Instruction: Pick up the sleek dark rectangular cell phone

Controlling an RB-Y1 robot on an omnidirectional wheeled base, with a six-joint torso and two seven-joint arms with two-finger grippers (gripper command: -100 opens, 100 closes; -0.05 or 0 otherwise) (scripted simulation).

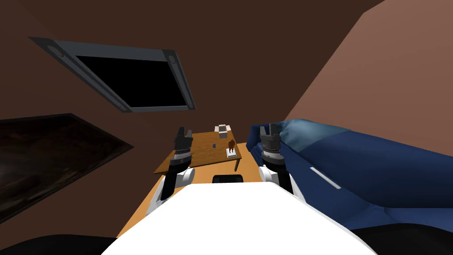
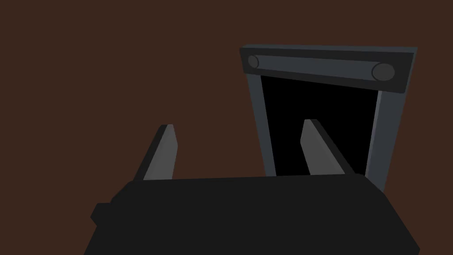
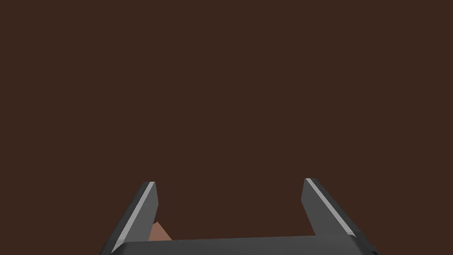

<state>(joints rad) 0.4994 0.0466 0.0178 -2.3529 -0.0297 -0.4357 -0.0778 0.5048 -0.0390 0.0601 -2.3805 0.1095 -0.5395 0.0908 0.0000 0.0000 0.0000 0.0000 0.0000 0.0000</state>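
1. Two grippers up front, both raised to about the same level. Left gripper [image 1: 184, 131] sits over the left edge of the wooden table [image 1: 199, 157] in the head view. Its own wrist cam gives the detail: fingers [image 2: 164, 150] spread wide with nothing between them.
2. Head view is where the table stuff turns up. The cell phone [image 1: 214, 145] is a tiny dark thing lying around the middle of the tabletop, well apart from both grippers. Too small to make out anything more.
3. Past the phone, at the table's far edge, there's a pale open box [image 1: 223, 128]. Just right of the phone, a brown figurine [image 1: 231, 144] stands on a white flat base [image 1: 230, 154] near the table's right edge.
4. Right gripper [image 1: 269, 128] is off to the right of the table, over the far end of the blue sofa [image 1: 376, 168]. Its wrist cam shows its fingers [image 3: 137, 212] wide apart too, holding nothing.
5. Sofa runs away to the right, with a lighter blue cushion [image 1: 305, 133] at that same end.
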